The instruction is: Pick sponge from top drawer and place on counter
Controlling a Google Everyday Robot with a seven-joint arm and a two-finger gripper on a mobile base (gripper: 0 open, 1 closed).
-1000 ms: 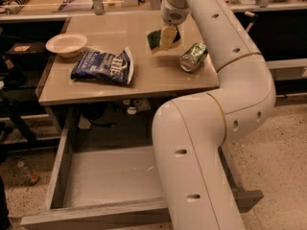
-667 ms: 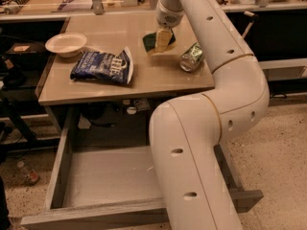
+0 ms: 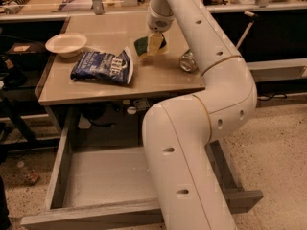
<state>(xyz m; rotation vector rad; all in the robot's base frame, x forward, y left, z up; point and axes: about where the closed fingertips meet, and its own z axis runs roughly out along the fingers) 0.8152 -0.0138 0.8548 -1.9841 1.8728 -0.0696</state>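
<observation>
1. The blue snack bag carried large white lettering across its front, but the letters were too blurred to read as a brand. It lay flat on the counter, left of centre.
2. The can lay on its side near the counter's right edge, partly hidden behind the white arm. No print on it could be made out.
3. The white bowl at the counter's back left corner bore no markings that could be seen.
4. The gripper pointed down over the middle rear of the counter, between the bag and the can. Its pale yellowish fingers were pinched on the sponge.
5. The sponge sat right at the fingertips, its dark green face showing mostly to the left of the near finger. It was low over the tabletop, just right of the bag's upper corner. Whether its underside touched the counter could not be told.
6. The top drawer stood pulled out below the counter's front edge, with its grey bottom showing left of the arm, which crossed over its right part.
</observation>
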